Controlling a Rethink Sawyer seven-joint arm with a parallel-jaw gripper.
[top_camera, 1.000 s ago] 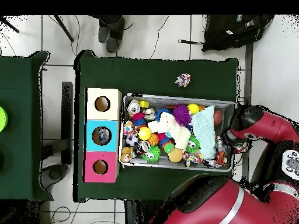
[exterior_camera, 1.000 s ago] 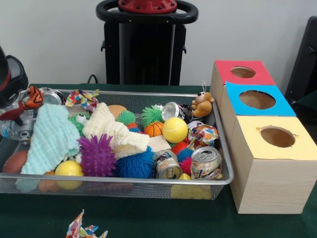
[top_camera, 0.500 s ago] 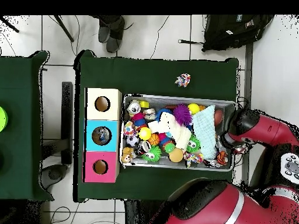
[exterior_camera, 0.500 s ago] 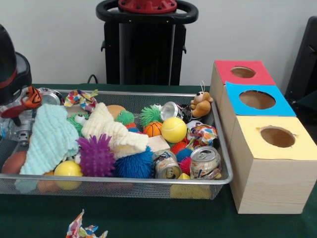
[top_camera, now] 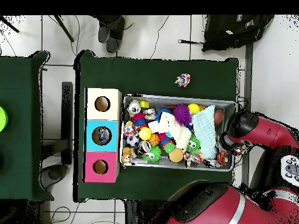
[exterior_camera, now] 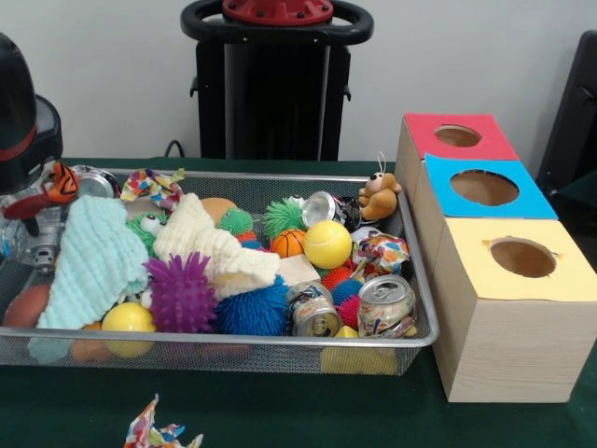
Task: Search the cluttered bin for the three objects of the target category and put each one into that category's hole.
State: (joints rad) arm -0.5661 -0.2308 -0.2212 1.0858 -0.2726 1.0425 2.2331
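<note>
A wire mesh bin point(exterior_camera: 233, 342) holds mixed clutter. Drink cans lie at the front right point(exterior_camera: 387, 306), beside it point(exterior_camera: 312, 311), at the back point(exterior_camera: 326, 207) and at the far left point(exterior_camera: 93, 180). Also inside are a yellow ball point(exterior_camera: 328, 245), a small basketball point(exterior_camera: 289, 243), purple point(exterior_camera: 182, 294) and blue point(exterior_camera: 254, 313) spiky balls, a teddy bear point(exterior_camera: 380, 196), and mint point(exterior_camera: 93, 261) and cream point(exterior_camera: 210, 247) cloths. My gripper point(exterior_camera: 26, 219) hangs low at the bin's left end, partly cut off; in the overhead view the gripper point(top_camera: 225, 143) is over the bin's right end.
Right of the bin stand three wooden boxes with round holes, topped red point(exterior_camera: 457, 136), blue point(exterior_camera: 483, 187) and yellow point(exterior_camera: 522, 257). A patterned fabric scrap point(exterior_camera: 159, 434) lies on the green table before the bin. A black bag point(top_camera: 233, 29) sits on the floor.
The arm's black and red link has risen slightly at the bin's end and slid along it toward the robot's base. The bin's contents look unmoved.
</note>
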